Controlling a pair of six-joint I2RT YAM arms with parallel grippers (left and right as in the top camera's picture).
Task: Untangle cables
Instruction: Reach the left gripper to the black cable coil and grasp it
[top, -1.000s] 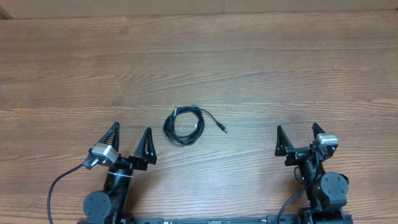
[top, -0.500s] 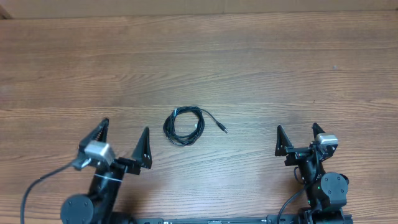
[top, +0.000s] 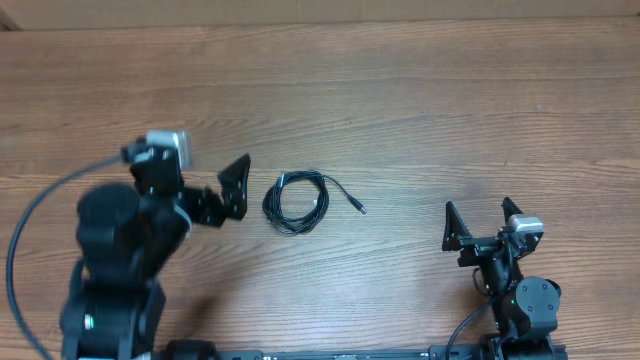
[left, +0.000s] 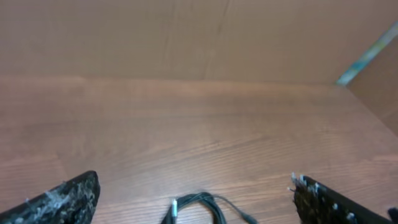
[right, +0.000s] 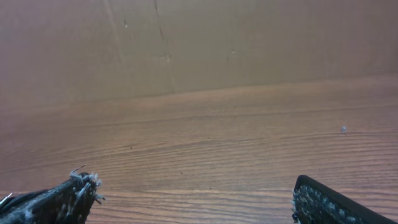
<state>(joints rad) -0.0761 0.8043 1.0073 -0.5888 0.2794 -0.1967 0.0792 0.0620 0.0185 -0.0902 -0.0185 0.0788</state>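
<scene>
The cables (top: 296, 203) lie in the overhead view as one small black coil near the middle of the wooden worktop (top: 420, 100), with a single tail running out to the right and ending in a small plug (top: 359, 210). A pale tip shows inside the coil on its right side. The left gripper (top: 222, 182) sits just left of the coil, raised over the worktop; only one dark finger (top: 237, 184) is plain here, close to the coil and apart from it. The right gripper (top: 478, 212) is well off to the right near the front edge, its jaws spread wide with nothing between them.

From the left wrist, the left gripper (left: 194, 182) has its jaws wide apart, one finger at each lower corner. The cables (left: 200, 204) sit low in the frame between them, untouched, a silvery tip pointing up at the coil's left side. A brown wall (left: 186, 37) rises behind the worktop.

From the right wrist, the right gripper (right: 194, 182) also has its jaws parted, holding nothing, over bare wood grain. No cable shows in this view.
</scene>
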